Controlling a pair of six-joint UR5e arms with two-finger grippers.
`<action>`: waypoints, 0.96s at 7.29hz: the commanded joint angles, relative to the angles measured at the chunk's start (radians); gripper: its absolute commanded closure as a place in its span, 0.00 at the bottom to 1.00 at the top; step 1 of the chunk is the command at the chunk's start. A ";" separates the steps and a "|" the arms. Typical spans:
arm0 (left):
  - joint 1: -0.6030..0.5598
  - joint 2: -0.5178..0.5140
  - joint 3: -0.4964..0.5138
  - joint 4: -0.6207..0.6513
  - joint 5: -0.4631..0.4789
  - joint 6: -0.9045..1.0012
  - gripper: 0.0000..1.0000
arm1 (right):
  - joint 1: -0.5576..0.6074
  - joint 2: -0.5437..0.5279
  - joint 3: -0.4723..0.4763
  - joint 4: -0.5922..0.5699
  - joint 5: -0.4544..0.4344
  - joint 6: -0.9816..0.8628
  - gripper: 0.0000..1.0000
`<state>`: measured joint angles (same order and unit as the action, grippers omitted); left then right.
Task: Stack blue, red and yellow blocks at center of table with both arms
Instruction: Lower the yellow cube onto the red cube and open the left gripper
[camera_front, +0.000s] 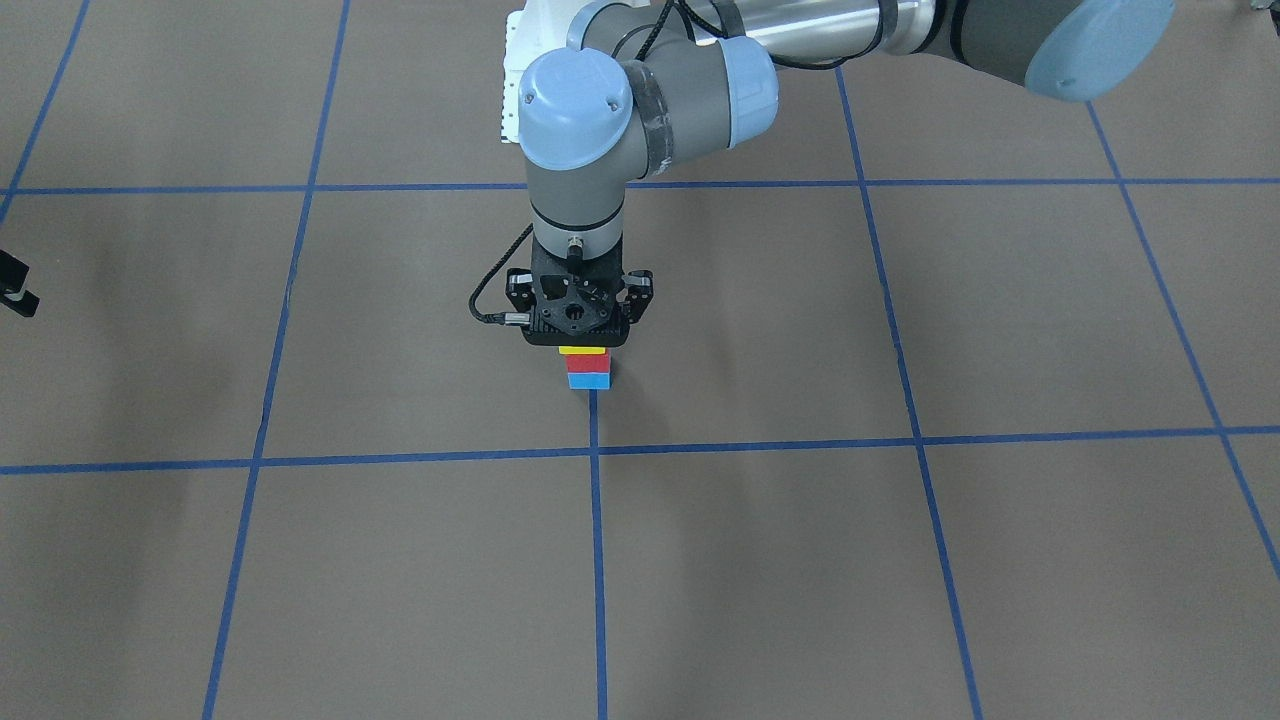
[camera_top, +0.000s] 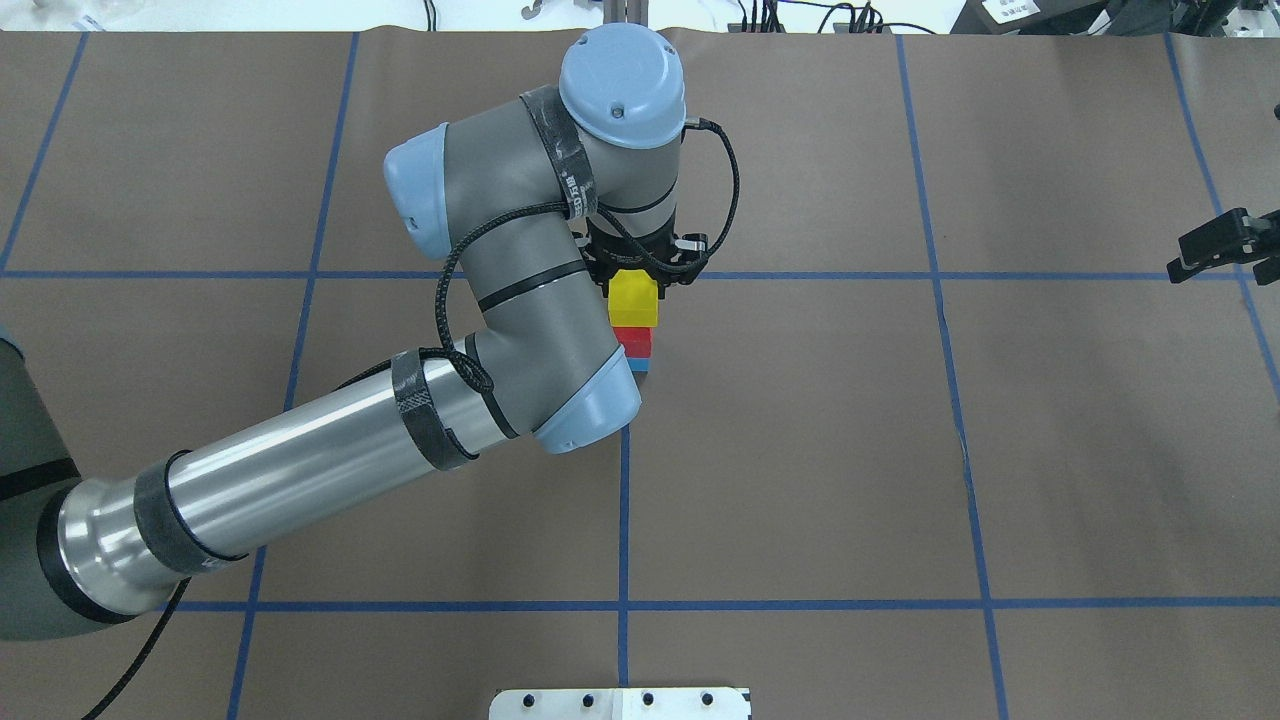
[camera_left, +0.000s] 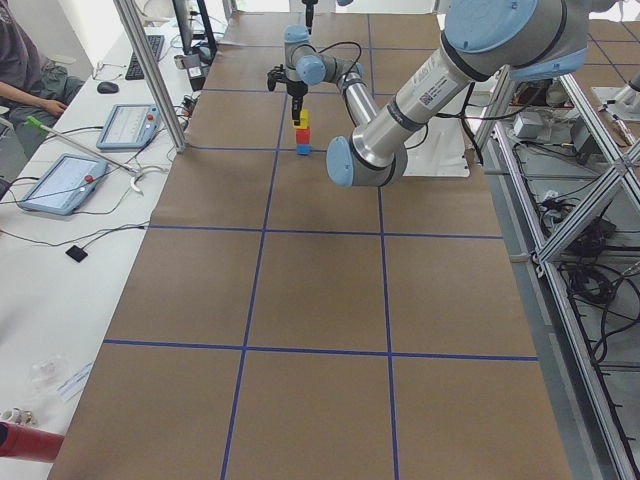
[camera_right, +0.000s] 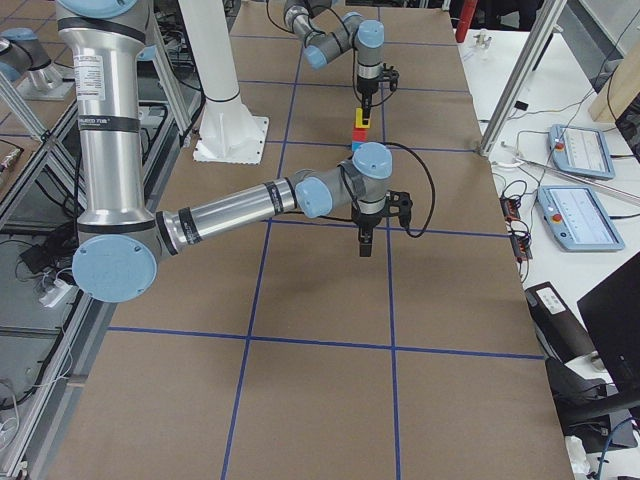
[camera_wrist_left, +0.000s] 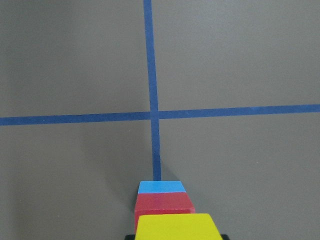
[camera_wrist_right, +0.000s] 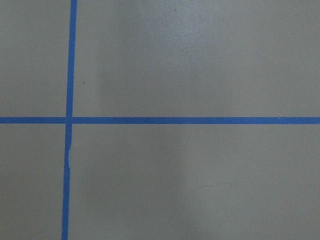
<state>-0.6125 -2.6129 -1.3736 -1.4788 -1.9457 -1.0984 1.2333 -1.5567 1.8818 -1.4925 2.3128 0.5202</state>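
Yellow block held over the stack at the table's middle.
The left gripper points straight down over the yellow block, squared on the red block and blue block by the tape crossing marking centre; its fingers pinch it. The right gripper hangs well apart, probably for clearance, fingers parted and empty.

This is a robotics laboratory. Two grey-and-blue jointed robot arms work over a long table covered in brown paper and marked into squares with blue tape lines. Bare aluminium framing with loose cables stands beside it, and a white bench carries touchscreen control pendants with red stop buttons and a black computer keyboard.
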 joint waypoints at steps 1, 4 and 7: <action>-0.004 0.004 0.005 0.002 0.005 0.000 1.00 | 0.000 0.001 0.000 0.000 0.000 0.001 0.00; 0.002 0.002 0.028 0.000 0.002 -0.003 1.00 | -0.001 0.001 0.000 0.000 -0.001 0.001 0.00; 0.004 0.001 0.027 0.002 -0.001 -0.004 1.00 | 0.000 0.000 -0.001 0.000 -0.001 0.001 0.00</action>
<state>-0.6100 -2.6117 -1.3472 -1.4777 -1.9449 -1.1014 1.2331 -1.5558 1.8812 -1.4926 2.3125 0.5215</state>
